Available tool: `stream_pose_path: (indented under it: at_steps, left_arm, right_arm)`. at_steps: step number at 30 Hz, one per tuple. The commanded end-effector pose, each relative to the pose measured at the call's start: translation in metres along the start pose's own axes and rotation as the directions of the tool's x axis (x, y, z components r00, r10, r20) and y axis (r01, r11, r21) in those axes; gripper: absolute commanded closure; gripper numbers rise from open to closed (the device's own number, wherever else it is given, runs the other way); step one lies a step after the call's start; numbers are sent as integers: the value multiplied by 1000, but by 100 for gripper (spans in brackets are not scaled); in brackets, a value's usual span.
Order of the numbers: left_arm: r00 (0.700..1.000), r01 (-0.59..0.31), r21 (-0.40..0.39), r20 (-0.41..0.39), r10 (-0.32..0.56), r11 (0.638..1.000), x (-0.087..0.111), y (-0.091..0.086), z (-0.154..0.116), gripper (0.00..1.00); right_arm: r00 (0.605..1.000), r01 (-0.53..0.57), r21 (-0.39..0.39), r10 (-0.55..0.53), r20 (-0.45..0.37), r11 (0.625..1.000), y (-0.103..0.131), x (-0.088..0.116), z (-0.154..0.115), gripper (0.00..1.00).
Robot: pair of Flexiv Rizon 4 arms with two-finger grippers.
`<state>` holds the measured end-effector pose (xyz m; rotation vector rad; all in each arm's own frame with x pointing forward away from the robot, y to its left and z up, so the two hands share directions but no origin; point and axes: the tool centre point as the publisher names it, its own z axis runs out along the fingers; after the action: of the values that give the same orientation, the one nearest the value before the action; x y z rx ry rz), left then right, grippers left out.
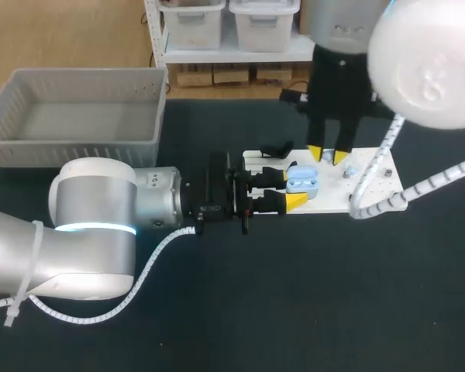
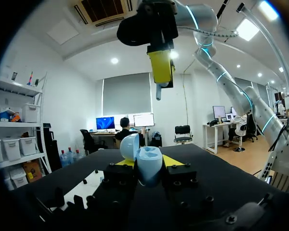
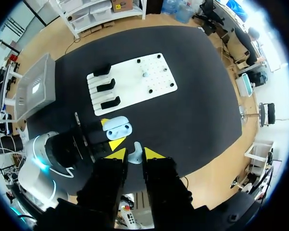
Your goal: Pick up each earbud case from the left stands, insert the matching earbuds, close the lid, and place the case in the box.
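Left arm [image 1: 85, 240] lay low across the table; we logged the left gripper [image 1: 291, 188] clamped on the open blue earbud case [image 1: 303, 182] near the white board [image 1: 329, 203]. Right gripper [image 1: 328, 156] pinched a light blue earbud [image 3: 135, 155] above the case.

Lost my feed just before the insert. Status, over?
Left claw shut on open earbud case. Right claw shut on earbud, above the case. Nothing seen between them.

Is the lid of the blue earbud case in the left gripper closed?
No: in the left wrist view the lid stands swung open above the earbud case in the left gripper.
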<state>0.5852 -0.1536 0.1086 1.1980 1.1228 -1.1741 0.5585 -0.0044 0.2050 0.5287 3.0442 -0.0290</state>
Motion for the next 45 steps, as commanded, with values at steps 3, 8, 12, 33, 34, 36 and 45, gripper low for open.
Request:
stream_pose_path:
  at_steps: [3, 8, 12, 33, 34, 36, 45]
  left_arm:
    - [1000, -4, -8, 2, 4, 1000, 1, -2, 0, 100]
    - [1000, -4, -8, 2, 4, 1000, 1, -2, 0, 100]
    - [1000, -4, -8, 2, 4, 1000, 1, -2, 0, 100]
    - [1000, -4, -8, 2, 4, 1000, 1, -2, 0, 100]
    - [1000, -4, -8, 2, 4, 1000, 1, -2, 0, 100]
    - [1000, -4, -8, 2, 4, 1000, 1, -2, 0, 100]
    - [1000, -4, -8, 2, 4, 1000, 1, -2, 0, 100]
  right_arm:
    - [999, -30, 38, 29, 28, 999, 13, 0, 16, 100]
    - [999, -50, 36, 49, 21, 998, 19, 2, 24, 100]
    - [998, -66, 36, 65, 11, 997, 24, 4, 28, 100]
    - [996, -85, 18, 85, -7, 996, 27, 5, 29, 100]
    - [996, -85, 18, 85, -7, 996, 27, 5, 29, 100]
    - [994, -105, 22, 105, -14, 994, 26, 0, 29, 100]
    - [983, -178, 32, 179, -36, 984, 17, -5, 27, 100]
